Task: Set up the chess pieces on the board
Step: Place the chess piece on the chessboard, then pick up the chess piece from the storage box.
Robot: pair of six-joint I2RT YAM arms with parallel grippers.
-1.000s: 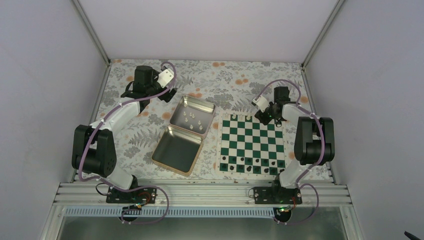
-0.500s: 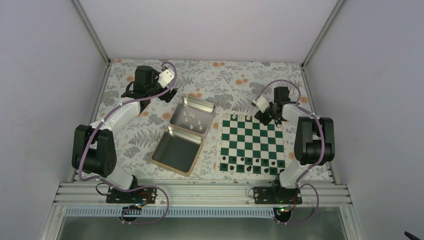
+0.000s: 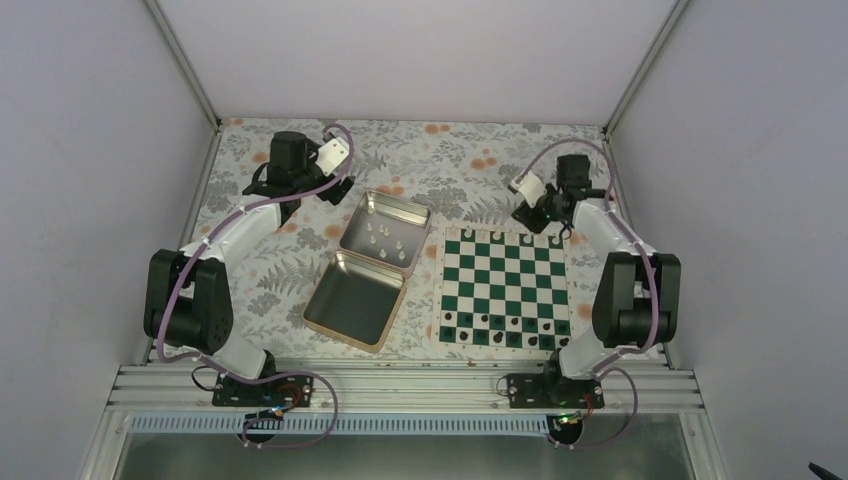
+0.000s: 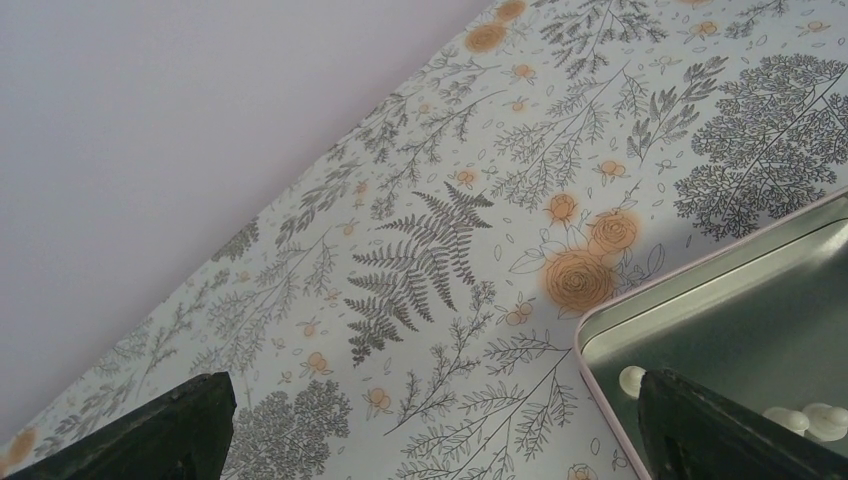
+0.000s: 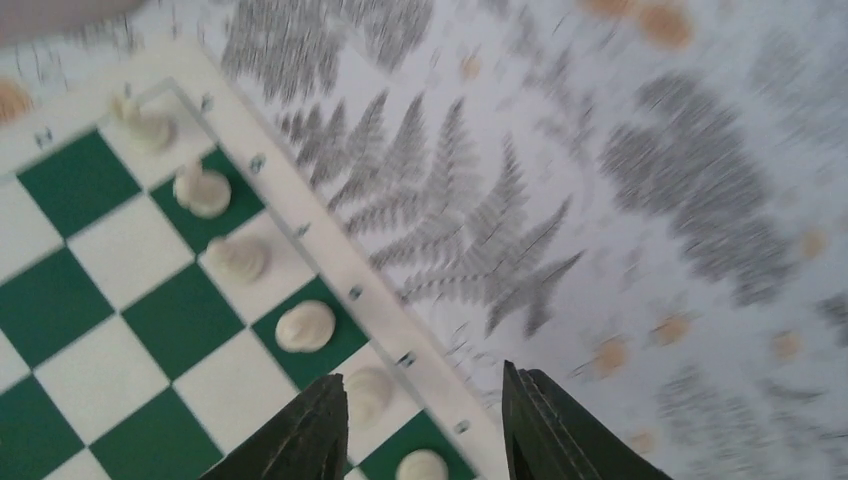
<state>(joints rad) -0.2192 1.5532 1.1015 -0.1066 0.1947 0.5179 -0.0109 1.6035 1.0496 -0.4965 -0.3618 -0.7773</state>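
The green and white board (image 3: pixel 505 285) lies on the right of the table. Several cream chess pieces (image 5: pixel 305 325) stand in a line on the board (image 5: pixel 60 305), along its edge row. More chess pieces (image 3: pixel 385 237) lie in the open tin, and a few of them (image 4: pixel 810 420) show in the left wrist view. My right gripper (image 3: pixel 547 214) (image 5: pixel 423 385) hovers open over the board's far right edge with nothing between its fingers. My left gripper (image 3: pixel 300 195) (image 4: pixel 432 400) is wide open and empty over the tablecloth, one finger above the tin's corner.
The silver hinged tin (image 3: pixel 365 270) lies open left of the board, its rim (image 4: pixel 700 270) close to my left gripper. Small dark pieces (image 3: pixel 500 328) fill the board's near rows. Purple walls close in the table on three sides.
My right gripper has opened and drawn back from the far right squares toward the back wall, leaving a cream piece on the board. The left arm has not moved.
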